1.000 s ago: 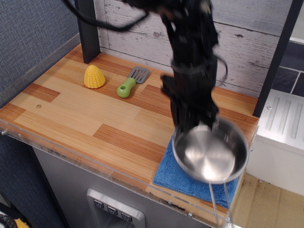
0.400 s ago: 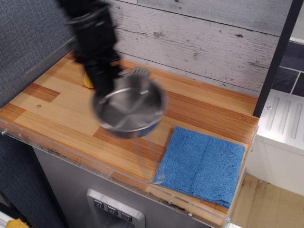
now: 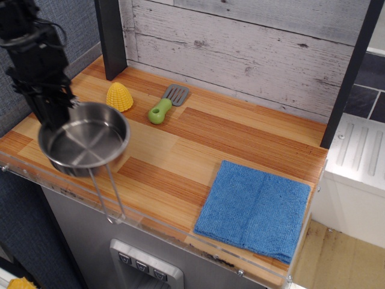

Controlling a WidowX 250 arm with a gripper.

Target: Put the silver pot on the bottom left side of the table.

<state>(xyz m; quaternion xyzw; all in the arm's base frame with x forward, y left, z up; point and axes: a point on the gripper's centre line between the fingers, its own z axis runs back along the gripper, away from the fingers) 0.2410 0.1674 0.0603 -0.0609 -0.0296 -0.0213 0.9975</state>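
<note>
Over the front-left corner of the surface (image 3: 180,150), a light and reddish-brown wood-plank countertop with a clear acrylic front edge, hangs a black robot arm. Its hand (image 3: 53,114) is pinching the far-left rim of the shallow, round, shiny stainless-steel silver pot (image 3: 84,144), though the fingertips themselves are hard to make out against the dark arm. The pot sits level, and its long thin wire-loop handle runs forward past the front edge. Whether its base touches the wood or hovers just above cannot be told from this view.

Near the back-left corner stands 1 yellow cone-shaped corn toy (image 3: 120,97), close behind the pot but apart from it. Beside that lies 1 small spatula with a green handle and grey slotted blade (image 3: 166,103). 1 folded blue cloth (image 3: 255,209) lies at the front-right corner, well apart from everything else.

The pot appears to be over its goal area, so the step in hand is likely the set-down. Doing it well would mean lowering straight down until the base rests flat, keeping the body fully behind the acrylic edge, spreading the hand only then, and lifting clear without nudging the rim or the corn.
</note>
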